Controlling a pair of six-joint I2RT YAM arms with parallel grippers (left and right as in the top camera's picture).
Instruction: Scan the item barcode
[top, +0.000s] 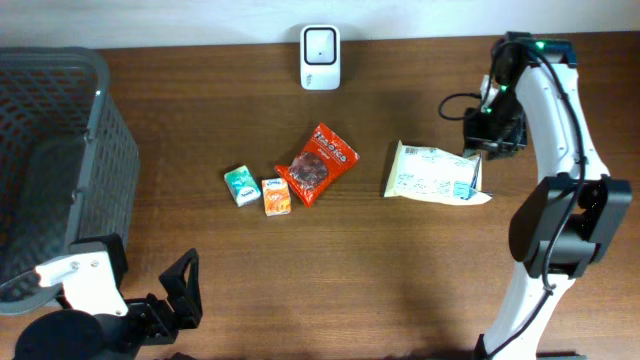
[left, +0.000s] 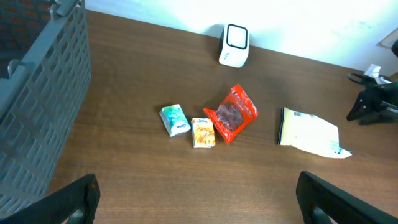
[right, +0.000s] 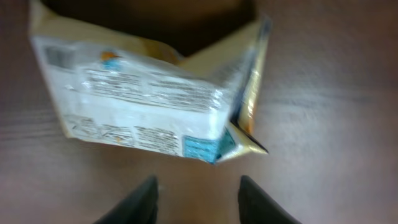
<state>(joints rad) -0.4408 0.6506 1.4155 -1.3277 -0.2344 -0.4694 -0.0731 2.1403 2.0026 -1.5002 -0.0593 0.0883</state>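
A white and cream package (top: 435, 172) (right: 143, 106) (left: 309, 132) lies flat on the table at the right, printed side up. My right gripper (top: 487, 140) (right: 198, 183) hovers just off the package's right end, partly open and closing, with nothing between its fingers. The white barcode scanner (top: 320, 58) (left: 235, 45) stands upright at the table's far edge. Mid-table lie a red snack bag (top: 320, 165) (left: 232, 114), a small orange pack (top: 276, 196) (left: 203, 132) and a small green pack (top: 241, 186) (left: 175, 119). My left gripper (top: 178, 295) (left: 198, 186) is open near the front left, far from them all.
A grey mesh basket (top: 60, 150) (left: 37, 93) fills the table's left side. The right arm's column (top: 550, 230) rises at the right edge, with a cable near its wrist. Bare wood lies between the small packs and the front edge.
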